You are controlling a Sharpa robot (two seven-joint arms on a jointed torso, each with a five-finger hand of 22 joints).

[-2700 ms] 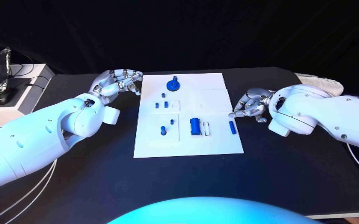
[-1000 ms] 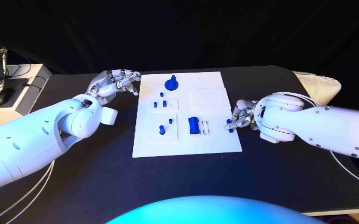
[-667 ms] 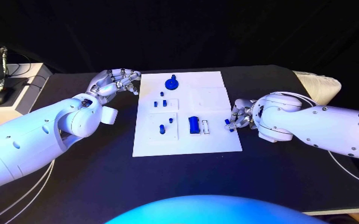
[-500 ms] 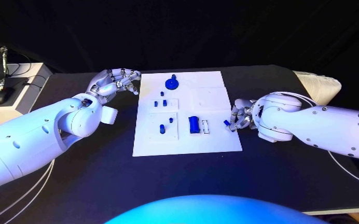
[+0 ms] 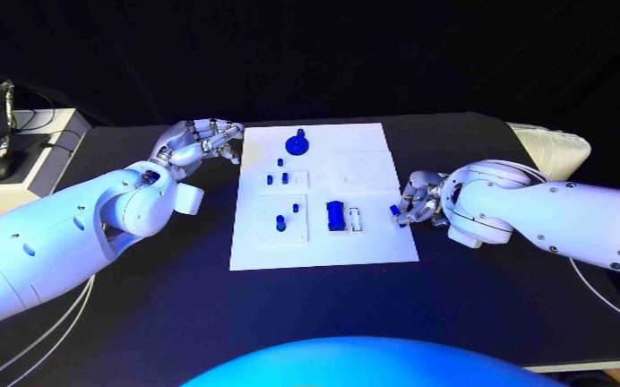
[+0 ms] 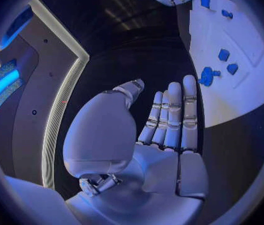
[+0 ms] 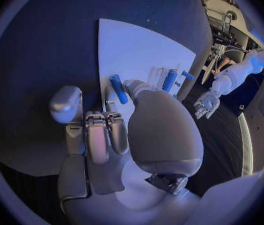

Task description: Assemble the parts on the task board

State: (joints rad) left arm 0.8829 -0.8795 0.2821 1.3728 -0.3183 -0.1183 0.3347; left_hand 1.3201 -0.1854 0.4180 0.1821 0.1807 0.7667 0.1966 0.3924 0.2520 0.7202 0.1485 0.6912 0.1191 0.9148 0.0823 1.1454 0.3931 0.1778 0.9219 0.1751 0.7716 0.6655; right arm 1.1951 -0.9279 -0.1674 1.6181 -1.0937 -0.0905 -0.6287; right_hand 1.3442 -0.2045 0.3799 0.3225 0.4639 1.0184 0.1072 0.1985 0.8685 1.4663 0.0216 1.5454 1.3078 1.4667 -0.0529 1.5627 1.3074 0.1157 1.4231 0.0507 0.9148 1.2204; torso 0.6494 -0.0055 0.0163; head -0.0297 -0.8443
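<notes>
The white task board [image 5: 323, 248] lies flat mid-counter [image 5: 155, 315], with small blue parts: a round knobbed piece [image 5: 297, 145] near its far edge and a blue block [image 5: 336, 215] toward the right. The right hand [image 5: 420, 203] sits at the board's right edge, fingers curled about a small blue pin [image 7: 117, 89], seemingly pinching it. The left hand [image 5: 201, 143] hovers off the far left corner, fingers apart, holding nothing. Bare counter surrounds the board.

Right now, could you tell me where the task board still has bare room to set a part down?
The near strip of the task board, below the blue block, is bare, as is the far right corner beside the round blue part. The left half is crowded with small blue pieces, and the right hand sits at the right edge by a blue peg.
</notes>
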